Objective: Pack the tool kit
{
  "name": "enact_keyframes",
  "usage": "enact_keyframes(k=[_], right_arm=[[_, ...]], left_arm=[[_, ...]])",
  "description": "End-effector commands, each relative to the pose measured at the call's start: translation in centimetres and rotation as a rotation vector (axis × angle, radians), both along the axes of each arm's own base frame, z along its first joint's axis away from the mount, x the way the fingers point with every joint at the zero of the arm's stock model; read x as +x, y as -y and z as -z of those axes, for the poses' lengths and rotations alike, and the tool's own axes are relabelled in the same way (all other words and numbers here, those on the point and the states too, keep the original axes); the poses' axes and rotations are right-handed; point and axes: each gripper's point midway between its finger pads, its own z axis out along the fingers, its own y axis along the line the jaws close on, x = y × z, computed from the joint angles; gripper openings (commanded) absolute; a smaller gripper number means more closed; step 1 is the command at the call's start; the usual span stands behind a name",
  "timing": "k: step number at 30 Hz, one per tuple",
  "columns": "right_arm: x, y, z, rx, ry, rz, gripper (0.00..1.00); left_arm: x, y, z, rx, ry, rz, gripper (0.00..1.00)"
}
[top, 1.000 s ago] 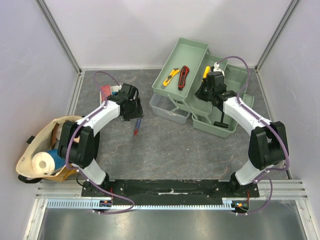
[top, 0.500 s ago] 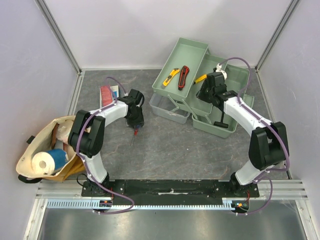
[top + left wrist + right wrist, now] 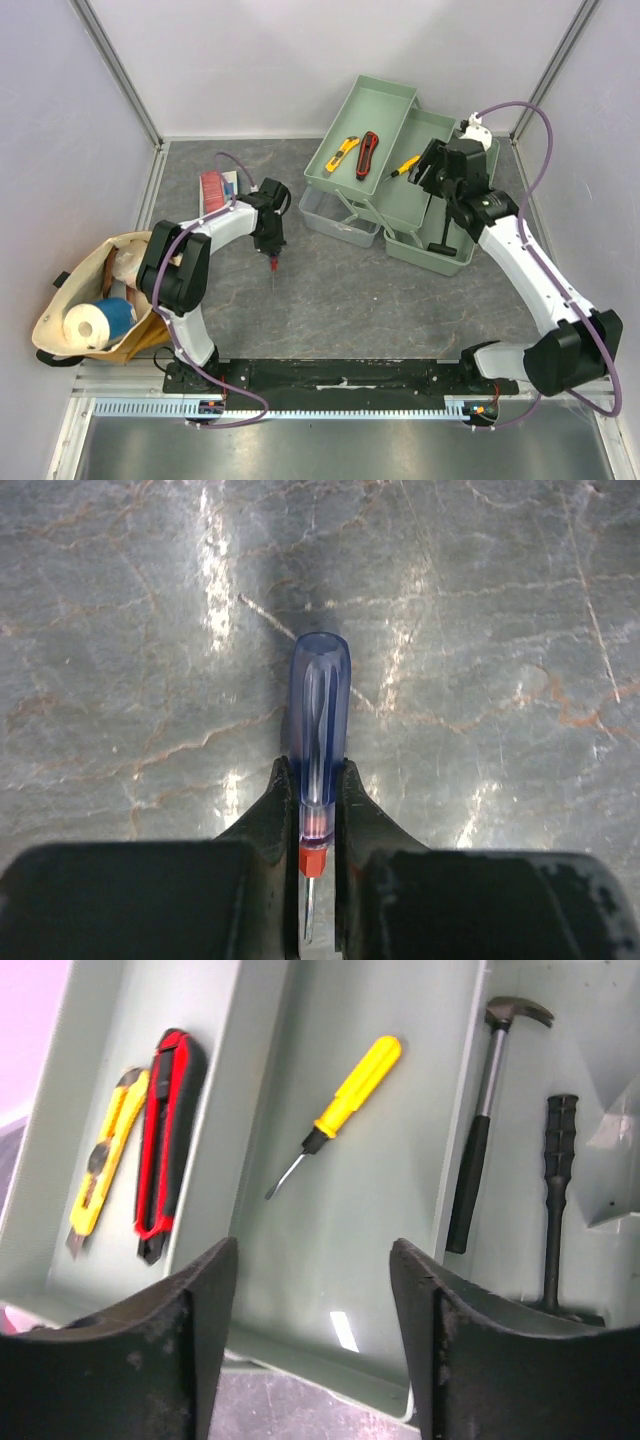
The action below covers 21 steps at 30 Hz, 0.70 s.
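Grey, veined and glossy, the table (image 3: 350, 300) is seen nearest the arm bases. A tan cloth bag (image 3: 60, 300) holding a paper roll (image 3: 85, 325) is set at its left edge.

Just beyond, the blue screwdriver (image 3: 320, 720) is now clamped by the left gripper (image 3: 318, 810). The jaws, spread wide above it a second ago, are drawn tight against the lower end of the translucent, rounded handle, just above its red collar. The thin steel blade is run back between the fingers. The tool is held low over the table, well apart from the toolbox; whether it is lifted clear cannot be told.

Farther back, the pale-green toolbox (image 3: 388, 105) is stood open with its smooth plastic trays stepped outward. The right gripper (image 3: 312, 1270) is held above the middle tray with its jaws apart and nothing between them. A second ago it was shut on the yellow screwdriver (image 3: 355, 1085), which is now left loose on the tray floor. That tool is judged packed, and the blue one is judged next to be carried across.

To the right, a hammer (image 3: 480, 1140) with a black grip is laid beside a ribbed black-handled tool (image 3: 555, 1190). In the farthest tray, the red-black cutter (image 3: 165, 1140) and yellow knife (image 3: 105, 1150) are laid side by side.
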Motion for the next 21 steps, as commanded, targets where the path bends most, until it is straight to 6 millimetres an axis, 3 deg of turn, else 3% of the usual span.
enact_keyframes(k=[1, 6, 8, 11, 14, 18, 21], right_arm=[[-1.5, -2.1, -4.4, 0.009, 0.113, -0.187, 0.72], [-4.6, -6.7, -7.5, 0.105, 0.209, -0.482, 0.83], [-6.9, -9.5, -9.1, 0.133, 0.279, -0.642, 0.88], [-10.4, -13.5, -10.7, 0.126, 0.348, -0.859, 0.92], [-14.2, -18.1, -10.9, 0.137, 0.359, -1.068, 0.93], [-18.7, -22.5, -11.6, 0.175, 0.421, -1.256, 0.98], [-20.8, -24.5, -12.8, 0.227, 0.497, -1.314, 0.96]], left_arm=[[0.6, 0.3, -5.9, -0.039, 0.129, 0.012, 0.02], [0.2, -0.1, -15.0, -0.113, 0.339, 0.008, 0.02], [-0.5, 0.1, -19.0, -0.179, 0.427, 0.027, 0.02], [-2.5, 2.1, -25.3, -0.358, 0.543, 0.115, 0.02], [-4.2, 4.4, -30.9, -0.537, 0.634, 0.220, 0.02], [-6.9, 7.0, -36.5, -0.751, 0.703, 0.361, 0.02], [-8.4, 8.1, -38.8, -0.862, 0.718, 0.429, 0.02]])
